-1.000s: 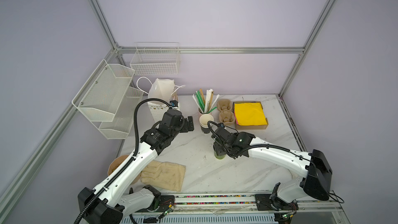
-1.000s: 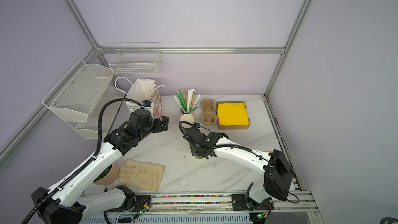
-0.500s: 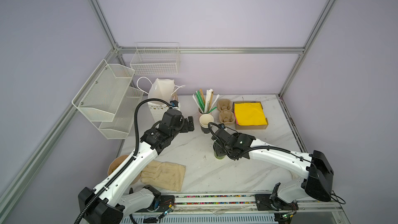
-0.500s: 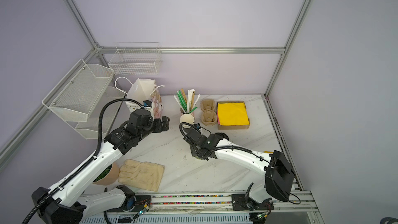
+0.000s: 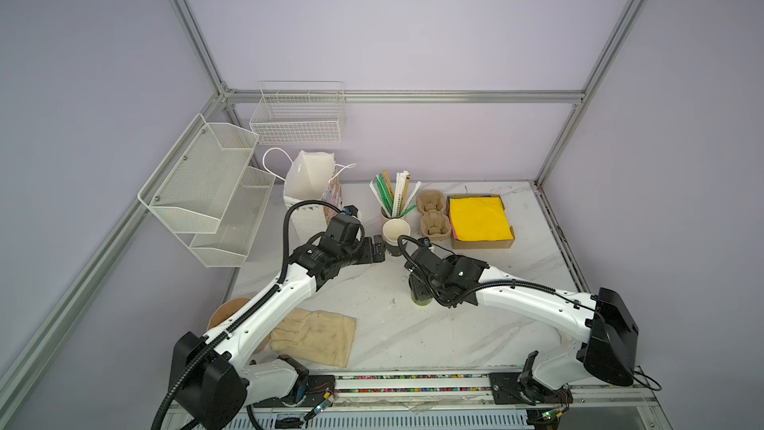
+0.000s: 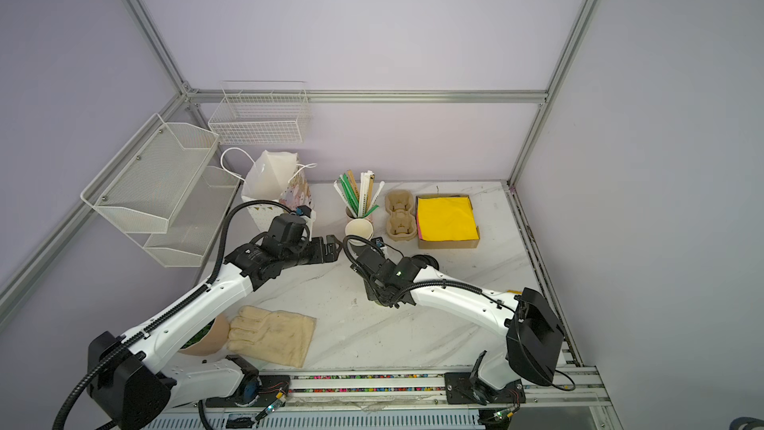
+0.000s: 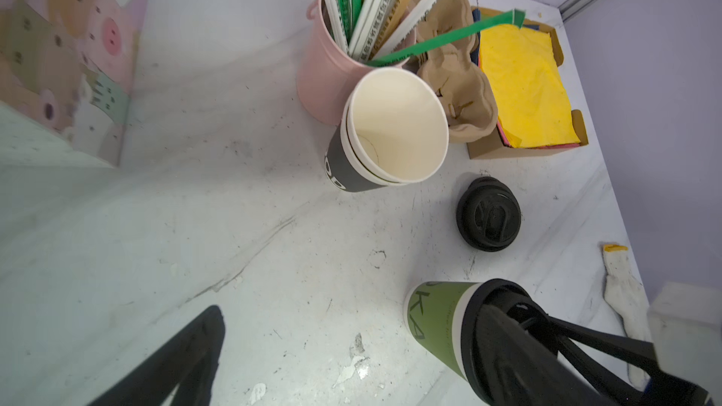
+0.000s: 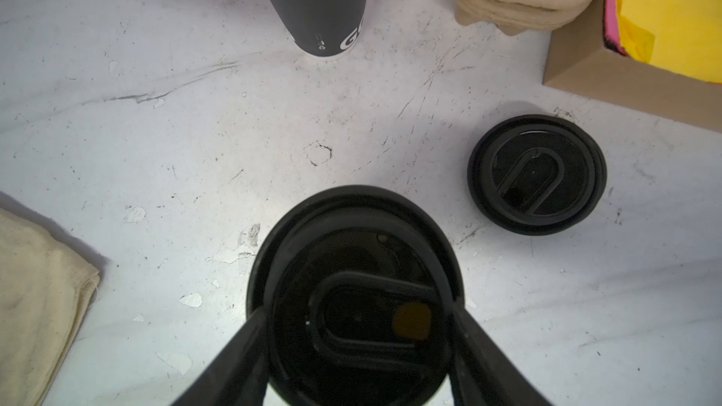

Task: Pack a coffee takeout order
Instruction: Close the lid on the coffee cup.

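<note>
A green paper cup (image 7: 433, 322) with a black lid (image 8: 357, 298) stands mid-table. My right gripper (image 8: 357, 345) comes down on it from above and is shut on the lidded cup, one finger (image 8: 250, 341) on each side of the lid's rim. The same cup shows under that gripper (image 5: 421, 289) in both top views. The brown pulp cup carrier (image 5: 432, 217) and the yellow sheet (image 5: 479, 219) in its cardboard box lie at the back. My left gripper (image 5: 377, 248) hangs open and empty beside the lidless nested cups (image 5: 395, 233).
A loose black lid (image 8: 537, 175) lies on the table right of the held cup. A pink holder of stirrers (image 5: 392, 196) and a white paper bag (image 5: 310, 177) stand at the back. A cream glove (image 5: 318, 335) lies at the front left. Wire baskets (image 5: 206, 188) hang on the left wall.
</note>
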Robot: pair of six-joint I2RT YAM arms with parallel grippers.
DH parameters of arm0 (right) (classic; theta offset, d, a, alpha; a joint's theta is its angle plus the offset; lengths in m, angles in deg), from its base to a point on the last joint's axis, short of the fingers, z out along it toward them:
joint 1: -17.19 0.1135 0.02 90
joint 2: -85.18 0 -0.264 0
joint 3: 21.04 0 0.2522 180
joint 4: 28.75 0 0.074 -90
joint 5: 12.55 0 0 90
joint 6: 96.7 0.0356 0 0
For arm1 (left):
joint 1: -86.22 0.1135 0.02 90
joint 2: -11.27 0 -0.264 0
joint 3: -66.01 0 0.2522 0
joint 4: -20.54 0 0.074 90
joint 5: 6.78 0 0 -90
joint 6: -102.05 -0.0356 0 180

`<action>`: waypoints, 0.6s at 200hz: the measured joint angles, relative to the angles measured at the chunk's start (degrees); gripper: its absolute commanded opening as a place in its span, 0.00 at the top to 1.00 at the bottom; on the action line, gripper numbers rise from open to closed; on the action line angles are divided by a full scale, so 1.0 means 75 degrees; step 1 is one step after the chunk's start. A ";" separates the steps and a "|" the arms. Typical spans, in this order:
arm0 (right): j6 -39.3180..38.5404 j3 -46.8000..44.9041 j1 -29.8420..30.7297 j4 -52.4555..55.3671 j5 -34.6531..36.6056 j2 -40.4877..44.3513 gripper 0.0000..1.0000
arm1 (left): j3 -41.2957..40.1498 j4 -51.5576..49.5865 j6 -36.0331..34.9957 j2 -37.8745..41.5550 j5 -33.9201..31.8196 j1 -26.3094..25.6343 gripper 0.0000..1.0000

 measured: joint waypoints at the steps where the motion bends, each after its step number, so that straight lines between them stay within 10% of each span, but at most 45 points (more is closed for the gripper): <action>1: -0.0006 0.0003 0.0000 0.0000 0.0003 -0.0003 0.33 | -0.0003 0.0009 0.0012 -0.0035 0.0032 -0.0017 0.01; 120: -0.0172 -0.0047 0.0000 -0.0009 -0.0006 0.0029 0.33 | -0.0216 0.0583 0.0589 -0.1326 0.0644 -0.1099 0.06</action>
